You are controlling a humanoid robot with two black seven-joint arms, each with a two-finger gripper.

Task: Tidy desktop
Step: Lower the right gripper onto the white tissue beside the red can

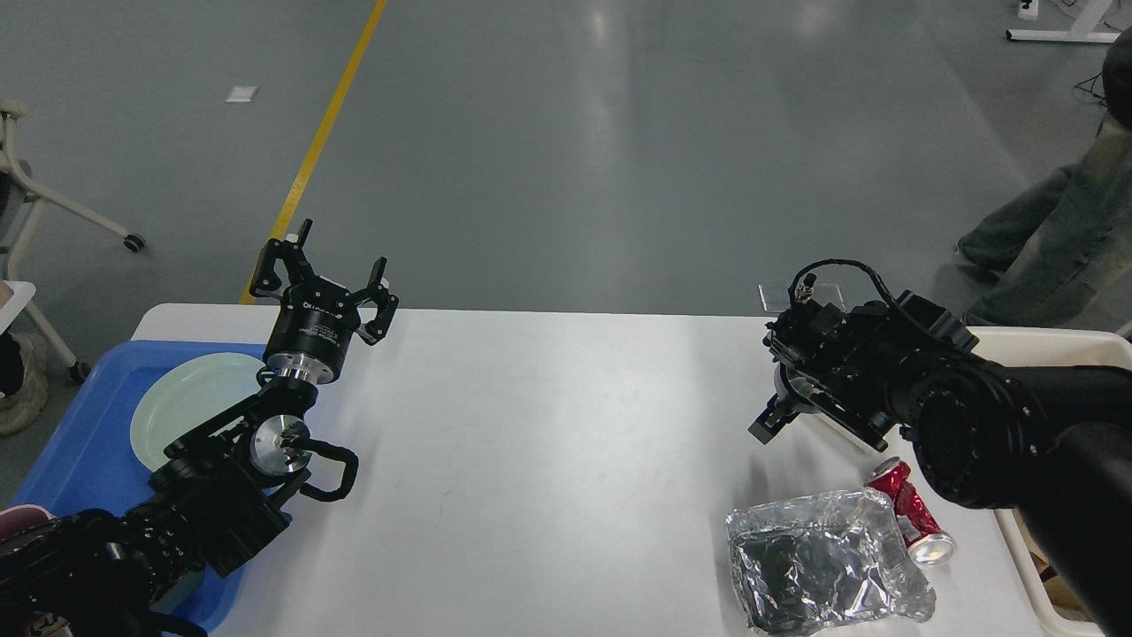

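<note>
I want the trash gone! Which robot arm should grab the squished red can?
Probably the right: its gripper hangs close to the red can on the desktop. The left gripper is open far across, by the blue tray.

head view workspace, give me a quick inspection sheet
surface: white desktop, middle bare
job's things: blue tray at left edge holding pale green plate; cream bin at right edge
clutter: crumpled foil and crushed red can lying side by side, near right
grippers: left gripper raised, fingers apart, empty; right gripper pointing down, fingers not distinguishable
cables: black loop on right wrist
surroundings: grey floor, yellow line, person's legs far right
</note>
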